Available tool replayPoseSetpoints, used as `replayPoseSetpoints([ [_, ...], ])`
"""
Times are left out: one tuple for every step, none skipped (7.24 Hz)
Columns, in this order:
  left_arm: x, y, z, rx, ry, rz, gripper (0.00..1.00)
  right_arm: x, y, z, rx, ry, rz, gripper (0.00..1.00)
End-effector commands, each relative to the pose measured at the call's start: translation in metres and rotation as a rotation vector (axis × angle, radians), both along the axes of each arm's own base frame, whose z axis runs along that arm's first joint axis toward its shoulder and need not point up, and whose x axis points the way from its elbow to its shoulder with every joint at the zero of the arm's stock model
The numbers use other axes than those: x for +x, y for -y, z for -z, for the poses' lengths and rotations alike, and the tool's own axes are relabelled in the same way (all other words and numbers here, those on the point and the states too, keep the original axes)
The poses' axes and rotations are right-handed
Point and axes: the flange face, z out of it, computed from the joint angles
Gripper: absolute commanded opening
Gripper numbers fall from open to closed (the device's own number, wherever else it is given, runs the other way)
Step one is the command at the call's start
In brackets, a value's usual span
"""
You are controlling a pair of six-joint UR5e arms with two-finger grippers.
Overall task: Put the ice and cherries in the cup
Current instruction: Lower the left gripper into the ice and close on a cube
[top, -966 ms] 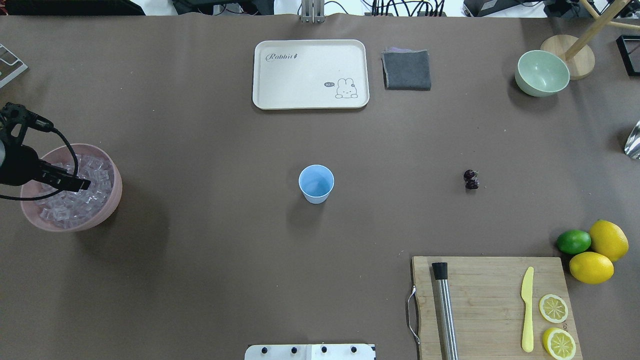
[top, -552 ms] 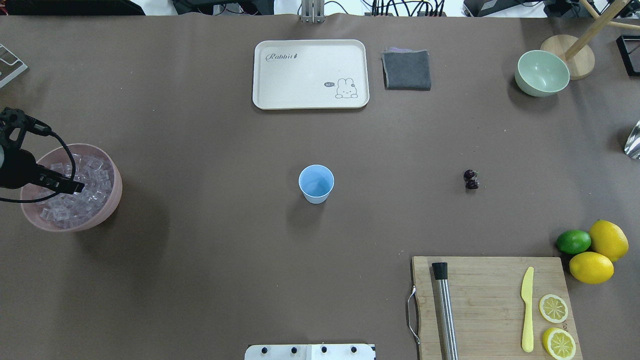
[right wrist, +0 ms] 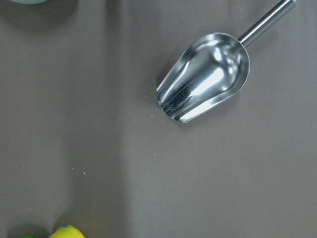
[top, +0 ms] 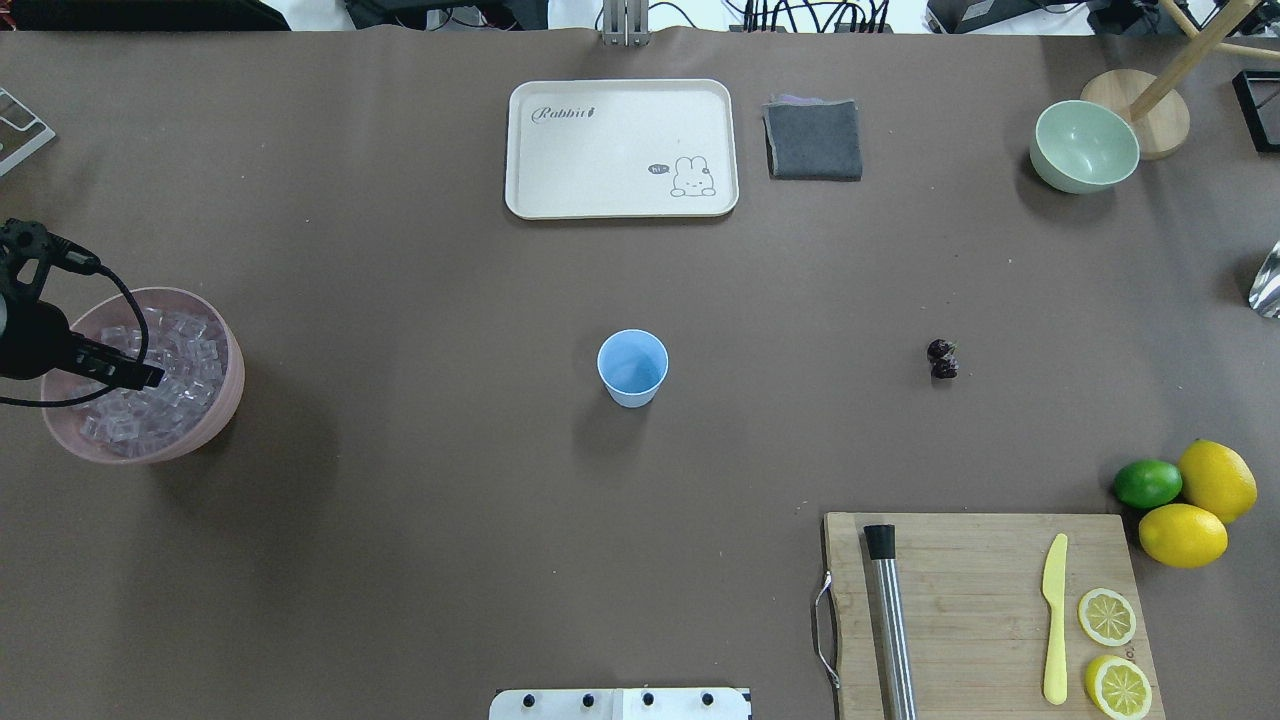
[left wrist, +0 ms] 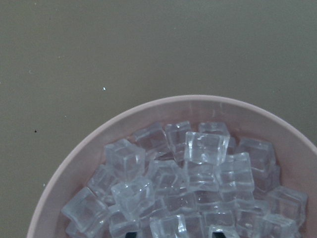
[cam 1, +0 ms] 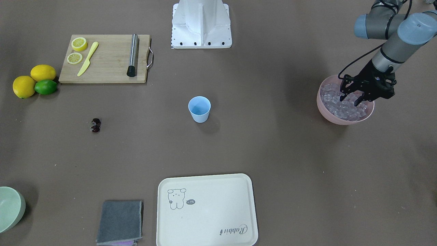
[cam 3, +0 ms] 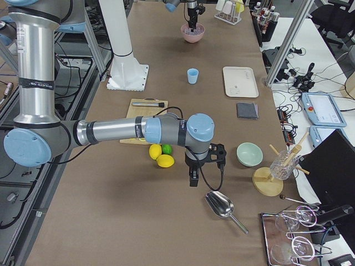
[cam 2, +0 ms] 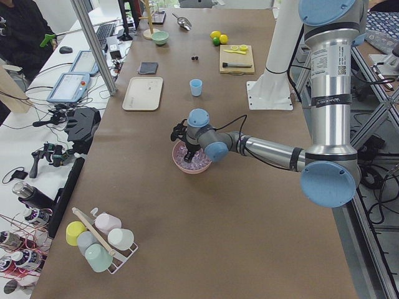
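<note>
The light blue cup [top: 632, 366] stands upright at the table's middle, also in the front view [cam 1: 199, 108]. The dark cherries [top: 942, 359] lie as a pair on the table to its right, apart from it. Clear ice cubes [left wrist: 198, 183] fill the pink bowl [top: 226, 398] at the far left. My left gripper [cam 1: 351, 100] is open, fingers pointing down among the ice [cam 1: 341, 108]. Only two dark finger ends show at the bottom edge of the left wrist view. My right gripper [cam 3: 194, 178] hangs low over the table's right end; I cannot tell whether it is open or shut.
A cream tray [top: 620, 148], a grey cloth [top: 813, 139] and a pale green bowl [top: 1084, 146] lie at the far side. A cutting board [top: 985, 610] with a muddler, knife and lemon slices is near right. Lemons and a lime [top: 1147, 483] sit beside it. A metal scoop [right wrist: 205, 77] lies under the right wrist.
My left gripper has shifted a little to the left and toward the robot over the pink bowl, sinking towards the ice. Nothing else has moved.
</note>
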Motion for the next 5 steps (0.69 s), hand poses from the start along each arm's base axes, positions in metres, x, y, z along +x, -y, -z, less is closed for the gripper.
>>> replayPoseSetpoints([
  [-0.0009,0.0004,-0.0011,-0.002,0.003,0.003,0.58,0.0,-0.0001,-0.0007,-0.003,0.0,0.0,1.0],
  [-0.0004,0.0009,-0.0019,-0.003,0.003,0.003,0.57,0.0,0.0,-0.0006,-0.001,0.0,0.0,1.0],
  [0.0001,0.0016,-0.0035,-0.005,0.005,0.003,0.57,0.0,-0.0007,-0.0013,-0.003,0.0,0.0,1.0],
  [0.0005,0.0021,-0.0036,-0.004,0.006,0.002,0.57,0.0001,-0.0007,-0.0014,-0.003,-0.001,0.0,1.0],
  [0.0002,0.0017,-0.0051,-0.007,0.007,0.002,0.57,0.0001,-0.0014,-0.0021,-0.004,-0.001,0.0,1.0],
])
